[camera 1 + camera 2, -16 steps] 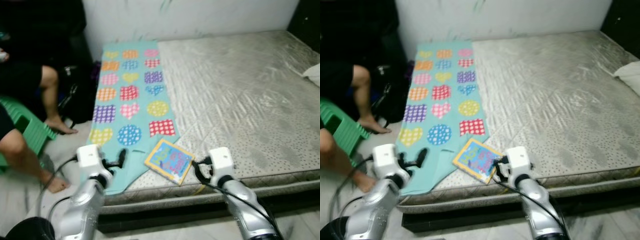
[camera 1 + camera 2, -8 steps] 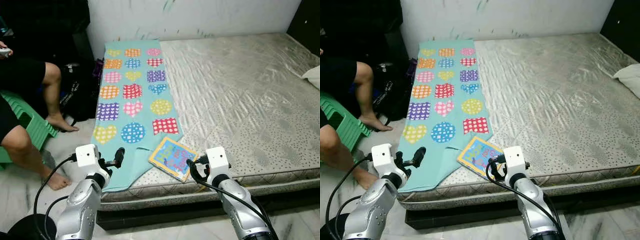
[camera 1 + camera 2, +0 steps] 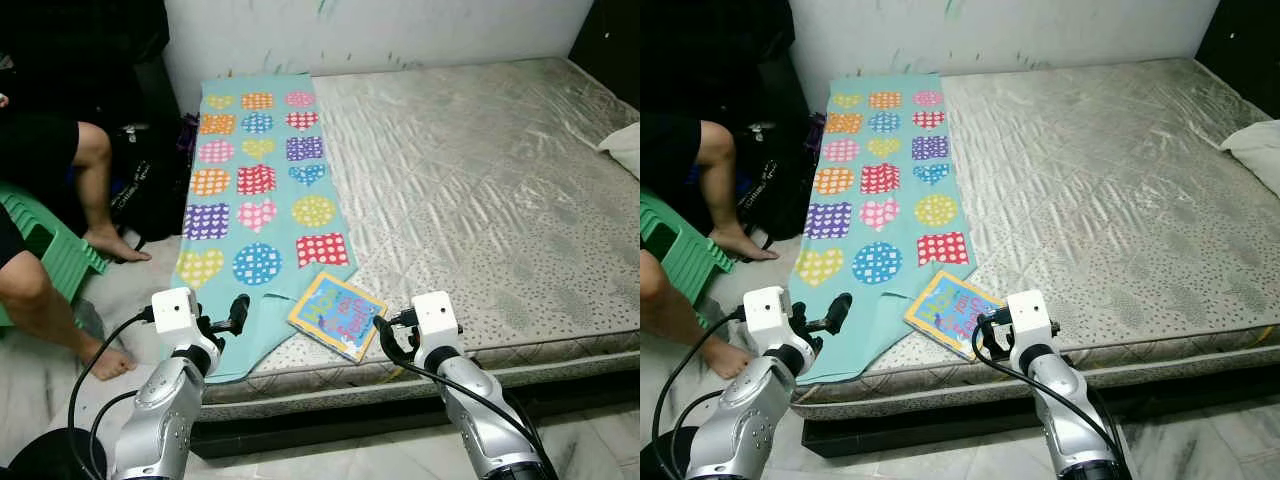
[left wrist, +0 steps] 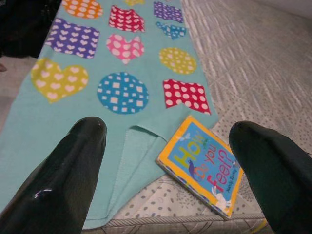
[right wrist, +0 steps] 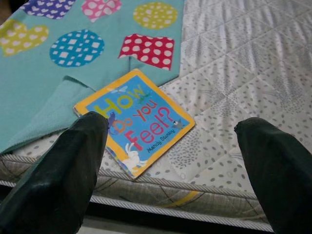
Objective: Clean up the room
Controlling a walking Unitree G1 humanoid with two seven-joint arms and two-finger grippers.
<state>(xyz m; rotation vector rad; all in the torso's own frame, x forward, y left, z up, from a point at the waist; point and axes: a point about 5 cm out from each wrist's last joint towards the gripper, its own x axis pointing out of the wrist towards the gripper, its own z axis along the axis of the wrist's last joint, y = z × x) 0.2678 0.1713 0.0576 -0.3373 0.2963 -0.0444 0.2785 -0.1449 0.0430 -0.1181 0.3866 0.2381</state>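
I hold both grippers, left (image 3: 238, 312) and right (image 3: 384, 335), spread open near the book (image 3: 338, 315); grabbing carelessly could snag the blanket (image 3: 255, 200).

A bare quilted mattress (image 3: 480, 200) is seen across the centre and right of the frame. At the far left, a person's bare legs (image 3: 60, 250) are seen beside a green plastic stool (image 3: 55, 255), with a black bag (image 3: 150, 190) just behind on the floor.
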